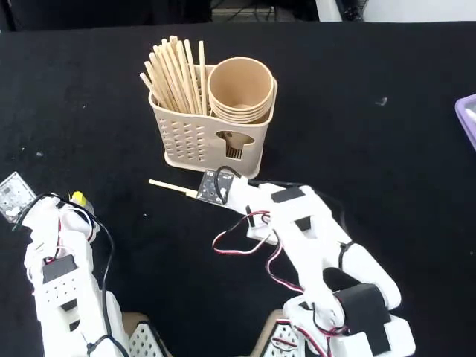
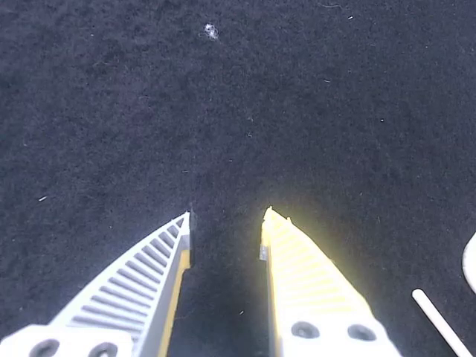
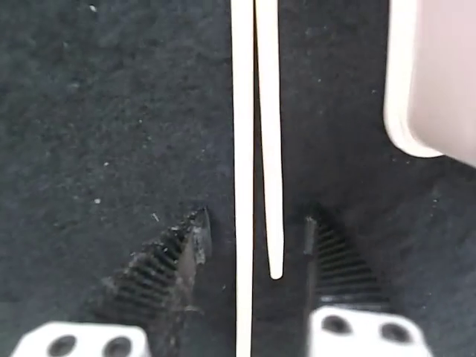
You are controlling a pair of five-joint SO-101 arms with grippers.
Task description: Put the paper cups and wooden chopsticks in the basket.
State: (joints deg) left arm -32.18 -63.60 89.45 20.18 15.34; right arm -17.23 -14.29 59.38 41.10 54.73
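Done: The paper cups (image 1: 240, 89) sit stacked in one side of the basket (image 1: 195, 141). A big bunch of wooden chopsticks (image 1: 175, 74) stands in the other side.
Left to do: Two loose chopsticks (image 1: 171, 187) lie flat on the black bench (image 1: 372, 149), just in front of the basket. I think these are the last things to go in.
How far: Nearly finished, I think. Only the pick-up and the drop into the basket are left.
Right tool (image 3: 254, 223): It is down low at the loose chopsticks. Its two fingers are apart, one on each side of the sticks, and they do not squeeze them yet.
Left tool (image 2: 225, 216): Its fingers are apart with nothing between them. It is over bare bench, well apart from the basket.
Writing: I see no words or labels that I can read.
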